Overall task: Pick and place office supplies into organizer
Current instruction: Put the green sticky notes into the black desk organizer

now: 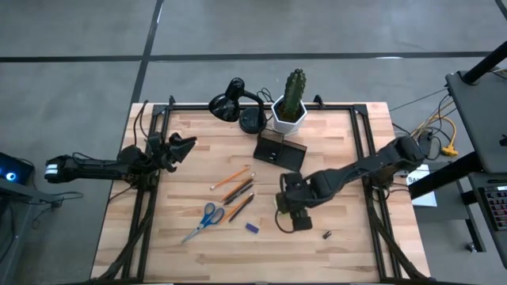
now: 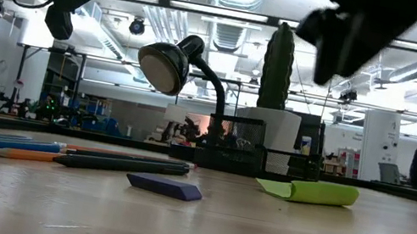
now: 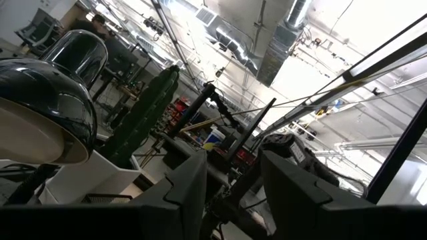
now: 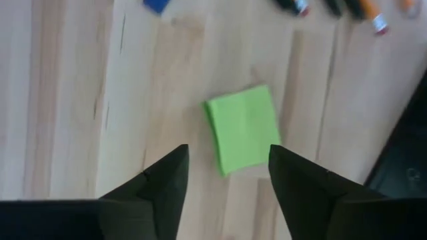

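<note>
A lime-green sticky-note pad (image 4: pixel 243 127) lies flat on the wooden table (image 1: pixel 341 261); in the low view the pad (image 2: pixel 307 190) curls up a little at one edge. My right gripper (image 4: pixel 227 177) hangs open well above it, pointing down, one finger to either side of the pad as seen from the wrist, touching nothing. Left of the pad lie orange and dark pencils (image 1: pixel 234 187), blue-handled scissors (image 1: pixel 204 220) and a small blue block (image 1: pixel 252 228). The dark organizer (image 1: pixel 279 149) stands behind them. My left gripper (image 1: pixel 181 146) waits open above the table's left side.
A black desk lamp (image 1: pixel 234 103) and a white pot with a cactus (image 1: pixel 291 107) stand at the far edge, right behind the organizer. A tiny dark bit (image 1: pixel 326 234) lies to the right of my right gripper. Black frame rails (image 1: pixel 368 158) run along both table sides.
</note>
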{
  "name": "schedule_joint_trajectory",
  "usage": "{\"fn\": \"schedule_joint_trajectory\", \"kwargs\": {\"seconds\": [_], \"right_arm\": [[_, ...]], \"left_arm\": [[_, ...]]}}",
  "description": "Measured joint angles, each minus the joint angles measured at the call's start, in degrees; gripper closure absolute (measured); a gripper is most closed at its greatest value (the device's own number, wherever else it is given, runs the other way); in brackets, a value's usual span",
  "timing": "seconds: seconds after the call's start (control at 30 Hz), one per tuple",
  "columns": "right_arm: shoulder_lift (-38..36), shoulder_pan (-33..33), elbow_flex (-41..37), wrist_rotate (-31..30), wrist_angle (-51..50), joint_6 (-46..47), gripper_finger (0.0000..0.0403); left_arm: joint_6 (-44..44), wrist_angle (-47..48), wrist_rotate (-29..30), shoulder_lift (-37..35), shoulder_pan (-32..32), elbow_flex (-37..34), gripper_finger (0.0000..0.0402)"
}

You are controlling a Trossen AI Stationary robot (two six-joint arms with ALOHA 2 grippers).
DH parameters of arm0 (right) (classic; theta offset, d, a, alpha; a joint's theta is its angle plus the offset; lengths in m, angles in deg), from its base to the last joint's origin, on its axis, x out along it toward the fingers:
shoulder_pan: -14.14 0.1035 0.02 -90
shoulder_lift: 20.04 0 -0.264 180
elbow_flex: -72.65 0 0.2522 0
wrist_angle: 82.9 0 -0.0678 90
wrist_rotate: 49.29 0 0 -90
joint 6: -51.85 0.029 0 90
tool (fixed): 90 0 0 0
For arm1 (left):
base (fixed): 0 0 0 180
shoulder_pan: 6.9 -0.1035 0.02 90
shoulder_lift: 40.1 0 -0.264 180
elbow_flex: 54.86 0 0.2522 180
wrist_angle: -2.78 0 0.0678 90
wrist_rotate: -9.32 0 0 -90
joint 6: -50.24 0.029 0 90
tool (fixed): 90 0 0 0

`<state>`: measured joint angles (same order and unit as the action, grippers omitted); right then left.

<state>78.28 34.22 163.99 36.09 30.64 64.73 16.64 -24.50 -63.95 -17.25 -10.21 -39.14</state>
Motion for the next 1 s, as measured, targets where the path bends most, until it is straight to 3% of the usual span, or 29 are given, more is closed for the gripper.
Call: {"fn": "schedule_joint_trajectory", "kwargs": {"seconds": [0.23, 0.63, 1.0], "right_arm": [[0.0, 1.7, -6.3, 0.0, 10.6, -2.8, 0.0175], [0.0, 1.7, -15.5, 0.0, 20.8, -7.6, 0.0179], [0.1, -0.3, -19.2, 0.2, 26.3, -10.1, 0.0179]], "left_arm": [[0.0, 0.0, 0.0, 0.0, 0.0, 0.0, 0.0274], [0.0, 1.4, 0.0, 0.0, 0.0, 0.0, 0.0274], [1.7, 1.3, 0.0, 0.0, 0.0, 0.0, 0.0274]]}}
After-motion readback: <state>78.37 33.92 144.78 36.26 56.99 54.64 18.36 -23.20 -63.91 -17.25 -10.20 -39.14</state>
